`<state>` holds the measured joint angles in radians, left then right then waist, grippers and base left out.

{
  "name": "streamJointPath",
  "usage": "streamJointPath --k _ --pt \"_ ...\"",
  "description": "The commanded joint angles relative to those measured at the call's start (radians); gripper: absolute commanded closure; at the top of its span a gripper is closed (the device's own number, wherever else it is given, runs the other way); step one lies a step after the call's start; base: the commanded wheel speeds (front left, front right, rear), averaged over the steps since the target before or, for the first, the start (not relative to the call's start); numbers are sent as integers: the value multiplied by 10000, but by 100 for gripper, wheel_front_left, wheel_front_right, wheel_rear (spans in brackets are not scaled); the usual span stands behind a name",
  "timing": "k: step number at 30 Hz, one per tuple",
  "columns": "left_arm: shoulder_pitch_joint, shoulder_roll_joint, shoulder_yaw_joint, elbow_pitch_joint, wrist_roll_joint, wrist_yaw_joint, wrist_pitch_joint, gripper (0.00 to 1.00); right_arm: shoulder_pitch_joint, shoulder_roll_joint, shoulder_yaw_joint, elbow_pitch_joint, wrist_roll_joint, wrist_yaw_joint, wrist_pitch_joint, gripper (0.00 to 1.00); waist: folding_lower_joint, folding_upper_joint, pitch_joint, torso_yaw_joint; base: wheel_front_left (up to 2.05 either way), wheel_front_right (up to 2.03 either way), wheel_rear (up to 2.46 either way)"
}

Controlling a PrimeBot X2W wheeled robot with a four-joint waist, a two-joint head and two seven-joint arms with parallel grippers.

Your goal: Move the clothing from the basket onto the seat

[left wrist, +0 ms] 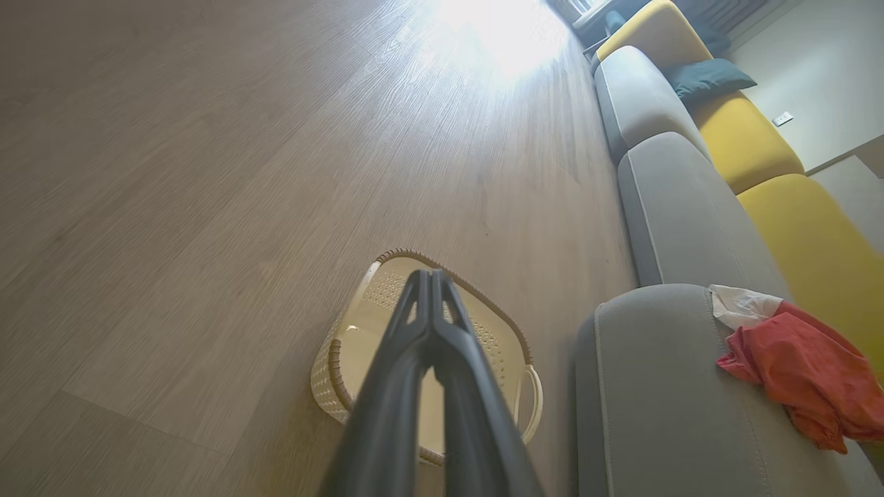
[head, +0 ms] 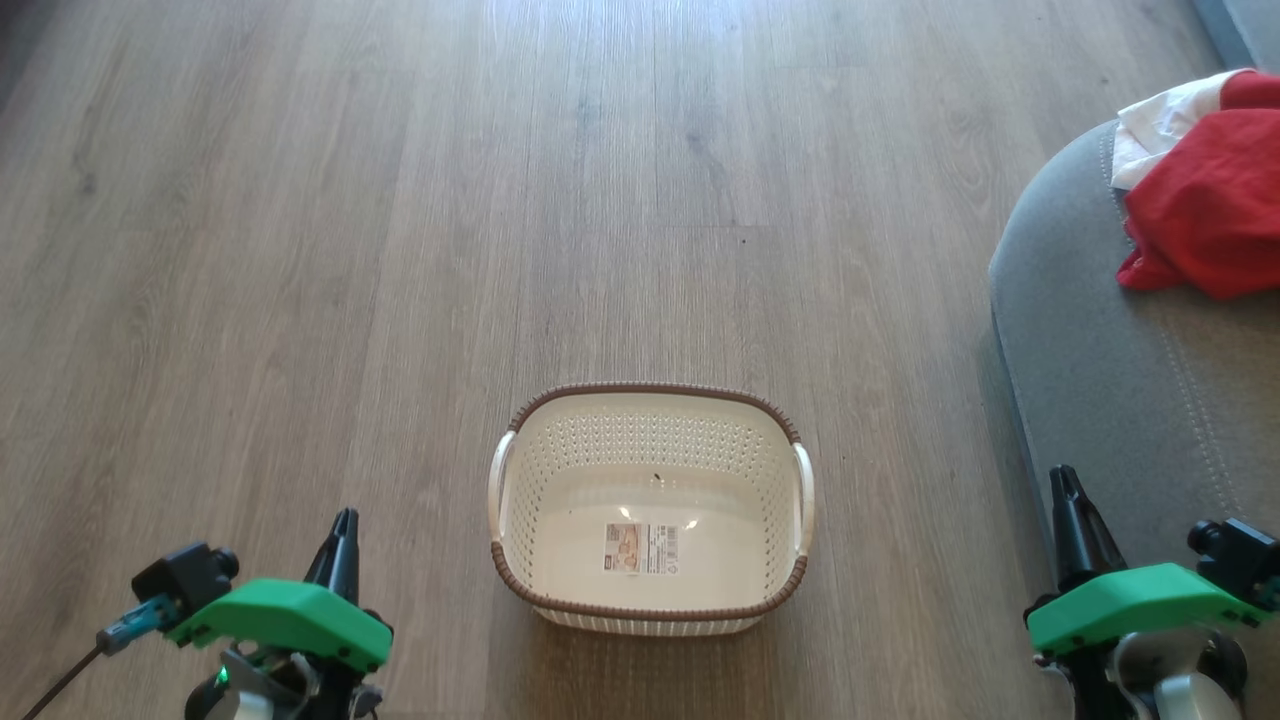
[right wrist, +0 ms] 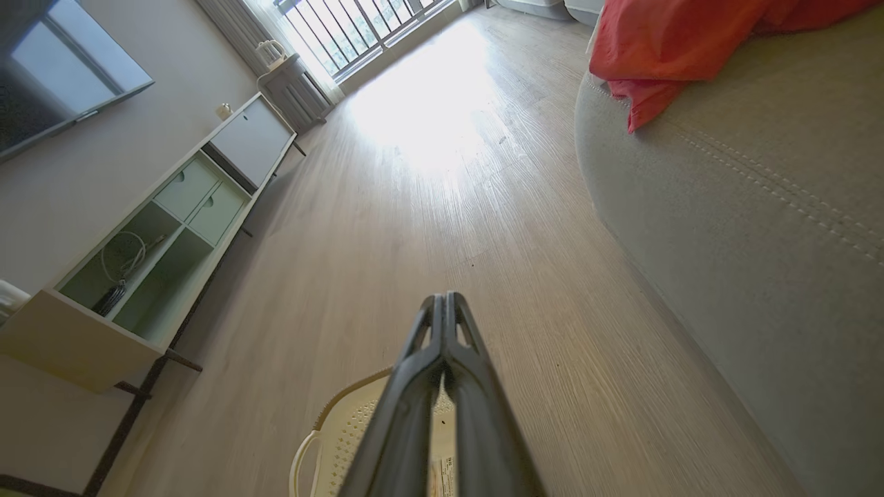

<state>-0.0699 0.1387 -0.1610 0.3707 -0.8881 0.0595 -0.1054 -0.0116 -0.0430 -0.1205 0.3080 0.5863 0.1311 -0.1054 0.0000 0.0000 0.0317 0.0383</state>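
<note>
Cream plastic basket sits on the wooden floor right in front of us, its paper label showing on the bare bottom. Over on the right, the red and white clothing lies heaped on the grey seat, towards its far end. Our left claw and right claw hover either side of the basket, near us, both pinched shut, gripping nothing.

clothing partly beyond right edge

One basket, two pincers, maybe two garments
</note>
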Motion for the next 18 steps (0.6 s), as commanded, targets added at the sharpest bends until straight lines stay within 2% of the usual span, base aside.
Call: streamJointPath --k 1,18 --pt "-422 34 317 -390 -292 -120 62 100 -531 -60 45 -377 399 -1 63 100 0 0 -6 -9 0 0 0" --pt "-413 -177 877 -588 -1877 -529 551 100 -630 -63 49 -436 2652 -2 551 100 0 0 -71 -95 0 0 0"
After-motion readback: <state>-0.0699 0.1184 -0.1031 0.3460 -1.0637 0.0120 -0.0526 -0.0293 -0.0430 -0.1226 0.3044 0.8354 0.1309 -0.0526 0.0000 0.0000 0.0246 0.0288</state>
